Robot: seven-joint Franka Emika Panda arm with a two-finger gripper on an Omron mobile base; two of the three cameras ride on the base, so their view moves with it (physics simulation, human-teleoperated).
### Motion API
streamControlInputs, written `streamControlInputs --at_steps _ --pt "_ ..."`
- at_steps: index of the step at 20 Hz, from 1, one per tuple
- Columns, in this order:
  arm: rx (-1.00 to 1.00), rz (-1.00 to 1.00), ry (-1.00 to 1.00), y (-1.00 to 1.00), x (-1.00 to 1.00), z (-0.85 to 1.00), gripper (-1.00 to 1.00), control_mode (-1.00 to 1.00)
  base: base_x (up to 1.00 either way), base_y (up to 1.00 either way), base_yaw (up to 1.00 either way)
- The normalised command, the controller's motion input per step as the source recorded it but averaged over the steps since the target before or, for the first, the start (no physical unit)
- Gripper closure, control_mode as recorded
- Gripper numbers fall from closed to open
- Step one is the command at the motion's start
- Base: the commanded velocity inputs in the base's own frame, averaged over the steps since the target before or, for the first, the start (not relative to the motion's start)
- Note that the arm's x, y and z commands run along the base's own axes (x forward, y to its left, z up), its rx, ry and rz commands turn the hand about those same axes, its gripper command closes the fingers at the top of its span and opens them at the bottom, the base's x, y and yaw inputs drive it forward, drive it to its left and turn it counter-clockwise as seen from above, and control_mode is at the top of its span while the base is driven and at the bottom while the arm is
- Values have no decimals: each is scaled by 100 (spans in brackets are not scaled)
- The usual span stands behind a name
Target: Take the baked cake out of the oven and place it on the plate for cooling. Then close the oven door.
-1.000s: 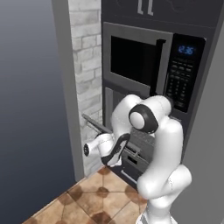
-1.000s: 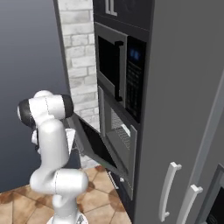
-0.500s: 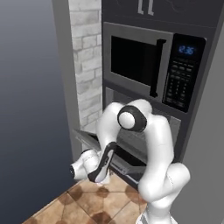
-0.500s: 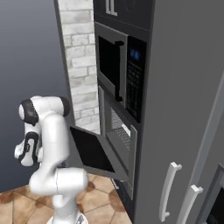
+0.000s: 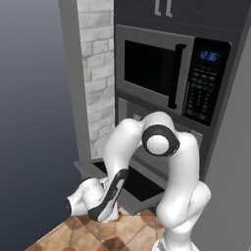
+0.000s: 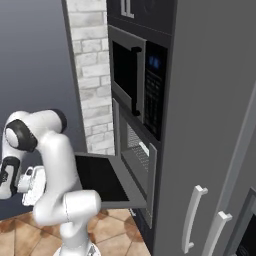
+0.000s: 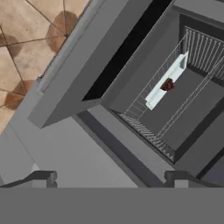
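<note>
Fingers are spread wide and empty, hanging just off the dropped oven door. The cake sits on a pale tray on the wire rack deep inside the oven. I'd go in level, above the door, and pinch the tray's near edge.

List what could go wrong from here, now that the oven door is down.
1. The hand is open and empty, outside the oven; the reach in must pass over the lowered oven door, which the arm could strike.
2. The small dark cake sits on a pale tray on a wire rack; the fingers might catch the wires.
</note>
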Motion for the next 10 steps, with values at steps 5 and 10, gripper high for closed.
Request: streamControlInputs --at_steps 5,10 --pt "9 -6 0 -37 36 88 -100 -100 0 0 0" --pt "1 -12 0 -60 85 27 -100 -100 0 0 0"
